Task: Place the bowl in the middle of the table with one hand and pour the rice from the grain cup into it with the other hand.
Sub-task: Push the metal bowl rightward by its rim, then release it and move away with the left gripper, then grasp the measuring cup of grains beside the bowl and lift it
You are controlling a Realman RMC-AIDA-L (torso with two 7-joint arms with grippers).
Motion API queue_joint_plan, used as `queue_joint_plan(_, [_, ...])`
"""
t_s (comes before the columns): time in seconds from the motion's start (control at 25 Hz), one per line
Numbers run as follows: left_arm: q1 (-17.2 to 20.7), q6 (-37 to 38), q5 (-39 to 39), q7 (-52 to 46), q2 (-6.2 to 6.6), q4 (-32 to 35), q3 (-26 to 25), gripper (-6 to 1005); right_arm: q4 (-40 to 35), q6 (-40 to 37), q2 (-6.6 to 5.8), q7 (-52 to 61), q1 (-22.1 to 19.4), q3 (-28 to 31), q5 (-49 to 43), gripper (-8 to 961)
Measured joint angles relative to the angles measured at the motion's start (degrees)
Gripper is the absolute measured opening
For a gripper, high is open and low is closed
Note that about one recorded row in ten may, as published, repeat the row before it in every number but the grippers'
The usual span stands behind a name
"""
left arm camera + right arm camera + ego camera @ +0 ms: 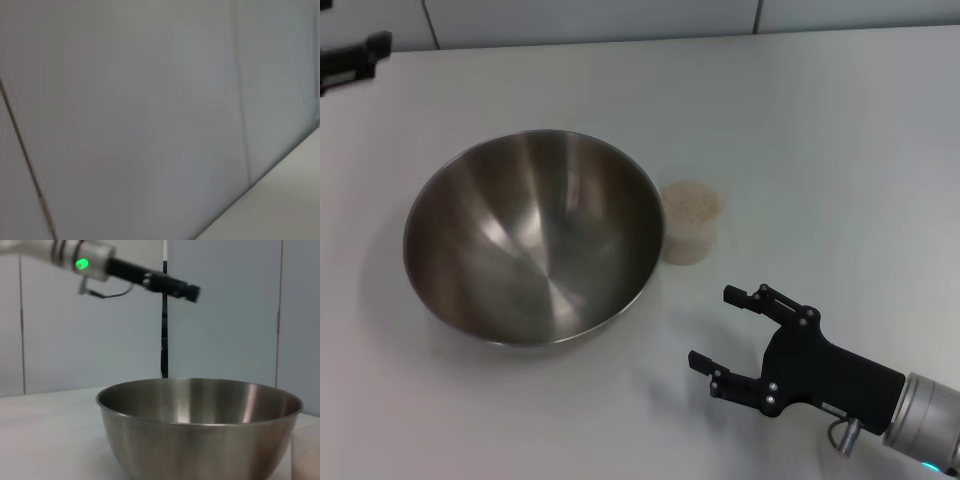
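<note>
Standing empty mid-desk: bowl, ready for pouring. Just beside it: cup of rice. Right gripper near, jaws spread, holding nothing. Left gripper parked far off; jaws open.

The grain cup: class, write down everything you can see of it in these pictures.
The grain cup is a small, translucent, slightly tapered plastic cup, standing upright on the white table. It holds cream-coloured rice up near its rim. It stands right beside the steel bowl, on that bowl's right; whether they touch cannot be told. The right gripper, open, is nearer the robot and apart from it. Nothing grips the cup.
</note>
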Motion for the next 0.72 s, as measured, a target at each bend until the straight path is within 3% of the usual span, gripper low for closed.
queue_joint_plan(0.04, [1.3,1.1,-3.2,3.9,0.0,-1.4,0.0,802,0.0,0.0,0.03,0.0,0.0,0.1,0.0,826])
queue_joint_plan(0.08, [3.9,4.9,-9.9,13.7,0.0,-6.7,-0.1,802,0.0,0.0,0.05,0.0,-0.1,0.7,0.1,826])
queue_joint_plan(0.16, [4.7,7.4,-12.4,18.6,0.08,-10.2,-0.5,802,-0.1,0.0,0.06,0.0,-0.3,1.4,0.1,827])
queue_joint_plan(0.24, [5.5,12.3,-15.5,28.6,0.11,-18.3,-2.1,802,0.0,0.0,0.1,-0.3,-0.8,3.9,0.1,827])
queue_joint_plan(0.28, [5.6,15.6,-16.7,37.4,0.13,-26.3,-4.8,802,0.2,0.1,0.15,-0.5,-1.6,7.4,0.2,827])
queue_joint_plan(0.32, [5.6,15.6,-16.7,37.4,0.13,-26.3,-4.8,802,0.2,0.1,0.15,-0.5,-1.6,7.4,0.2,827])
queue_joint_plan(0.48, [5.3,17.4,-16.9,48.5,1.34,-41.8,-10.2,802,1.2,0.6,0.34,-0.6,-3.8,17.9,0.2,827])
queue_joint_plan(0.72, [6.1,17.7,-17.0,51.7,2.07,-47.7,-12.4,802,3.2,3.5,0.36,-2.1,-4.3,24.4,0.3,827])
